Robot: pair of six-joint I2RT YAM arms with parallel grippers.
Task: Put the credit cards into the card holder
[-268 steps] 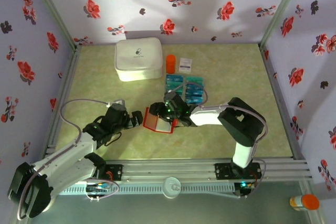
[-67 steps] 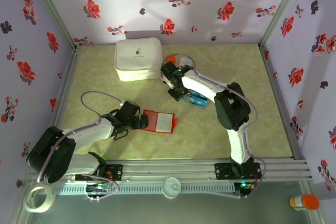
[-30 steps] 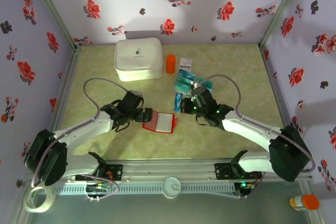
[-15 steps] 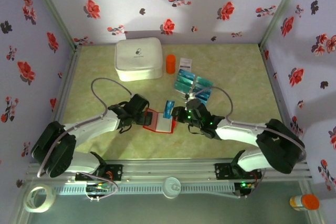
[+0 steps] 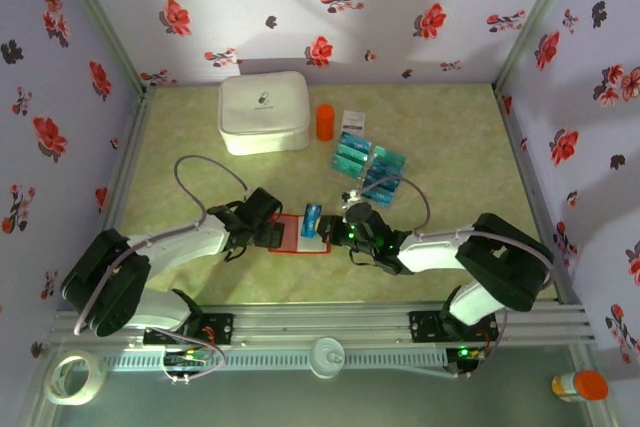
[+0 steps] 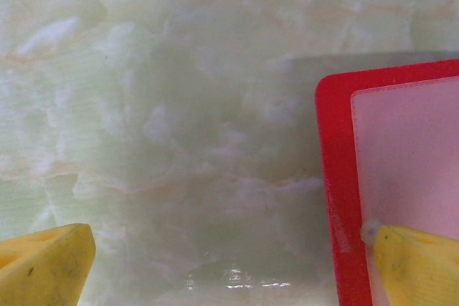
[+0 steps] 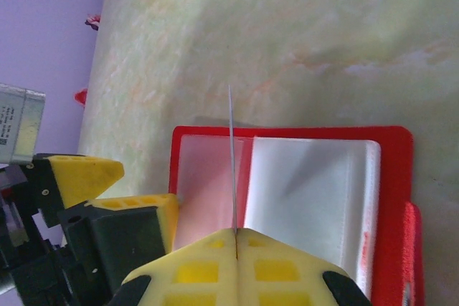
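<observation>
The card holder lies open on the table, bright red with pale clear pockets. My right gripper is shut on one teal credit card, held on edge just above the holder's middle fold; in the right wrist view the card appears as a thin line. My left gripper is open at the holder's left edge, one yellow finger resting on the clear pocket and the other over bare table. Several more credit cards lie in a cluster behind.
A large white zip case sits at the back left, with an orange cylinder and a small white packet beside it. Flowered walls enclose the table on three sides.
My right gripper has carried the teal card from beside the card cluster leftward to above the open holder. The left gripper has shifted slightly right onto the holder's left edge.
</observation>
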